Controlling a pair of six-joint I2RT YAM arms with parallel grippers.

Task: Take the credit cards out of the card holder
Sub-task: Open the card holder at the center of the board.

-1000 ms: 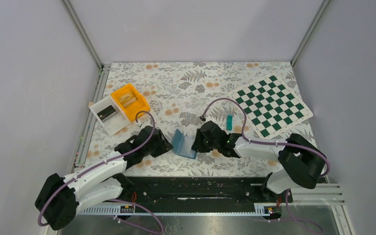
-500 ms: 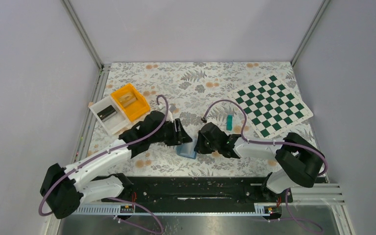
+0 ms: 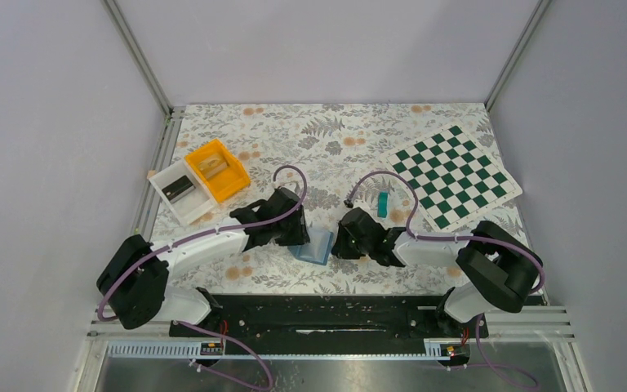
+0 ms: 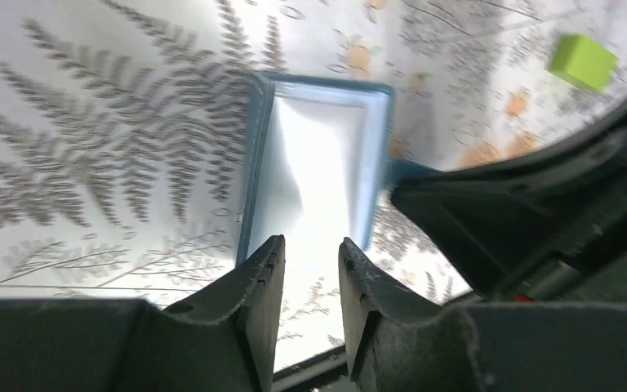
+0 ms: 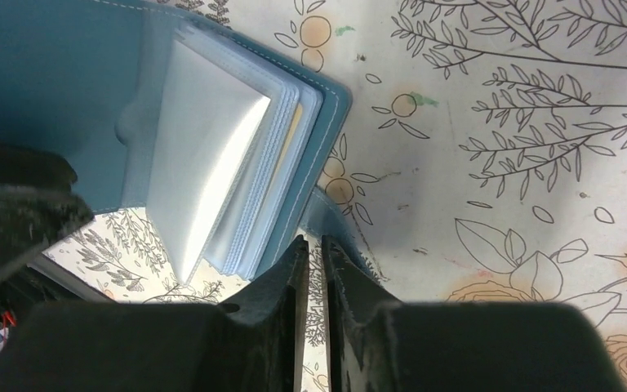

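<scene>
The blue-teal card holder [image 3: 314,246] lies open on the flowered cloth between my two grippers. In the left wrist view its clear sleeves [image 4: 318,163] glare white. My left gripper [image 4: 311,250] stands open just short of the holder's near end, with only cloth in the gap. My right gripper [image 5: 314,242] is shut on the holder's cover edge [image 5: 331,214]. A yellowish card edge [image 5: 295,122] shows among the sleeves. One lime-green block lies on the cloth behind the right gripper. The same block [image 4: 584,61] lies beyond the holder.
An orange bin [image 3: 216,169] and a white bin [image 3: 181,193] stand at the back left. A green-and-white chessboard mat [image 3: 455,173] lies at the back right. The black base rail [image 3: 326,314] runs along the near edge.
My left arm has swung right to the holder, and its jaws have narrowed. The holder, propped up a second ago, now lies flatter. The right gripper has moved down and a little sideways.
</scene>
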